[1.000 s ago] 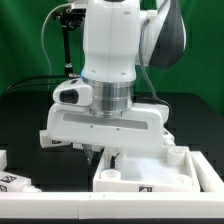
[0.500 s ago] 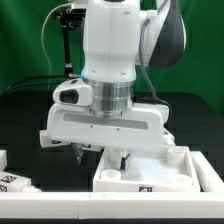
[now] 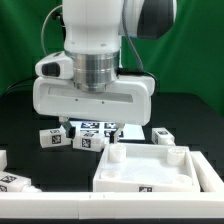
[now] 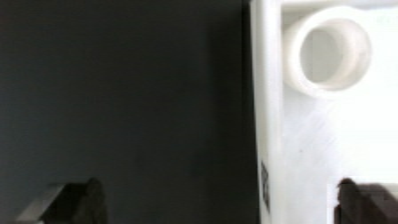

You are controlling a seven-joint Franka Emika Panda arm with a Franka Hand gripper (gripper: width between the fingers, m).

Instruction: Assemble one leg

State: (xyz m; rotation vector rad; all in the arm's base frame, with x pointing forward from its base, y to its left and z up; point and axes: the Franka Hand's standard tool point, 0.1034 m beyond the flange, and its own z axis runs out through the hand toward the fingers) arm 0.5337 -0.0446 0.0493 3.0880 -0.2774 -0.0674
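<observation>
Exterior view: leg (image 3: 50, 137) lies loose (fingers (image 4: 71, 203) spread, well clear).

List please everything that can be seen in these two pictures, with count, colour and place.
tabletop: one, white, at the front, toward the exterior view's right.
leg: at least four, white with black tags; three behind the tabletop (two more at and), one at the front on the exterior view's left.
marker board: probably one, white with black tags, partly hidden behind the gripper.
table: one, black, under everything.
backdrop: one, green, behind.
ledge: one, white, along the front.
arm: one, white, above the table.
gripper: one, dark fingers, open, empty, above the tabletop's edge.
</observation>
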